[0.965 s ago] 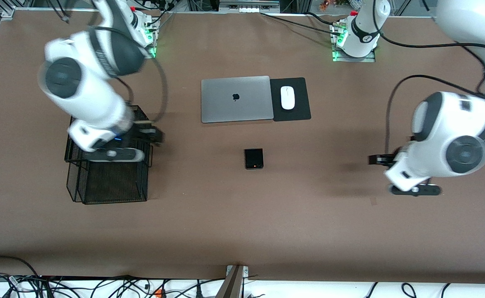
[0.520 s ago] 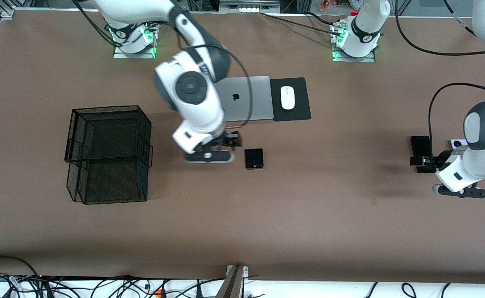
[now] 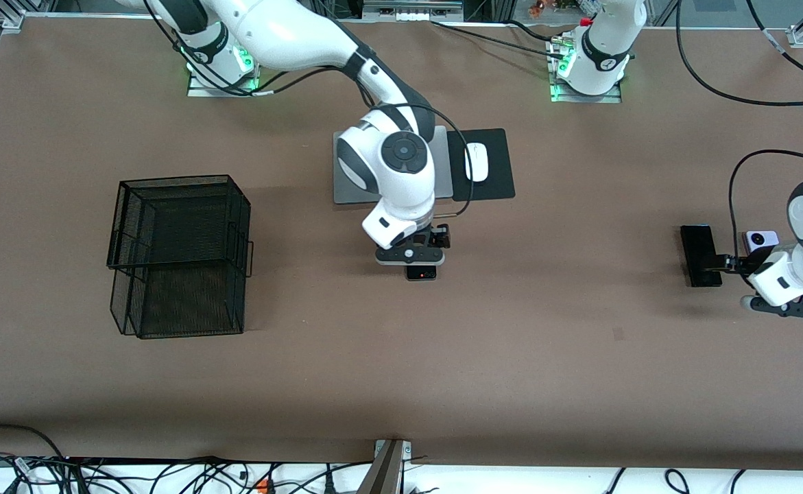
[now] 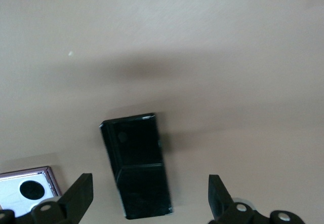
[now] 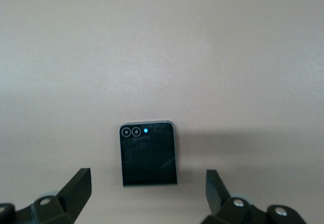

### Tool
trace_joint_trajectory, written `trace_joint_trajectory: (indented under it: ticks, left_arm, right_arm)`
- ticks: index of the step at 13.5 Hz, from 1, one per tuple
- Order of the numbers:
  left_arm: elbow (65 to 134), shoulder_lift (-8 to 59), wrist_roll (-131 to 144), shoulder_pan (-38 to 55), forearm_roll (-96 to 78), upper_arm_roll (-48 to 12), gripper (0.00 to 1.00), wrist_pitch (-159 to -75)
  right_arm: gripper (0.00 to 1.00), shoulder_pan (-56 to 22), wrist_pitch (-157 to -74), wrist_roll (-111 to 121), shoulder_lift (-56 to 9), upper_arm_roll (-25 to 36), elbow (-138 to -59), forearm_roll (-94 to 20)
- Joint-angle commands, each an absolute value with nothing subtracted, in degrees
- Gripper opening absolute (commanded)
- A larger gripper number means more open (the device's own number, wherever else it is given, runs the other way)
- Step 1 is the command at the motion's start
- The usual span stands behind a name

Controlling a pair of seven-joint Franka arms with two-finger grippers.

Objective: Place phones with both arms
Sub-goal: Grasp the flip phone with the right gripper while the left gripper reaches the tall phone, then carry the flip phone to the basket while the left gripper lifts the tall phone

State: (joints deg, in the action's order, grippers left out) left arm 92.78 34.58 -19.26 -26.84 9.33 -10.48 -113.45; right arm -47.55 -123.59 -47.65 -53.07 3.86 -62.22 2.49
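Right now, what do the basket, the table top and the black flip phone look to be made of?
Basket: black wire mesh, likely coated metal; the table shows through its walls.
Table top: matte brown sheet, maybe paper or laminate; no glare, soft shadows.
Black flip phone: glossy black face, glass or plastic, with a pale, possibly metal edge; it lies below the right gripper's open fingers.

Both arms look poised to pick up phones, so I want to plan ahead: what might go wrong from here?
The lilac-white flip phone lies close beside the slab phone; the open left end effector may nudge it.

The black flip phone lies flat; the open right end effector may scrape the table or slip.
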Motion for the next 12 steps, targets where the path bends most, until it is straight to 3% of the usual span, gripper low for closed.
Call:
trace_joint_trajectory:
  ticks: [1, 12]
  left_arm:
    - [96.31, 35.51, -20.74, -28.74, 10.46, -11.34, 1.0, -116.62]
    - [99.14, 39.63, -20.48, -31.11, 12.39, -11.16, 1.0, -122.61]
  right_arm:
    - [1.0, -49.3, -126.37, -50.09, -57.03, 5.62, -59.06, 3.51]
    - [1.0, -50.27, -134.82, -50.19, -63.54, 5.54, -59.15, 9.84]
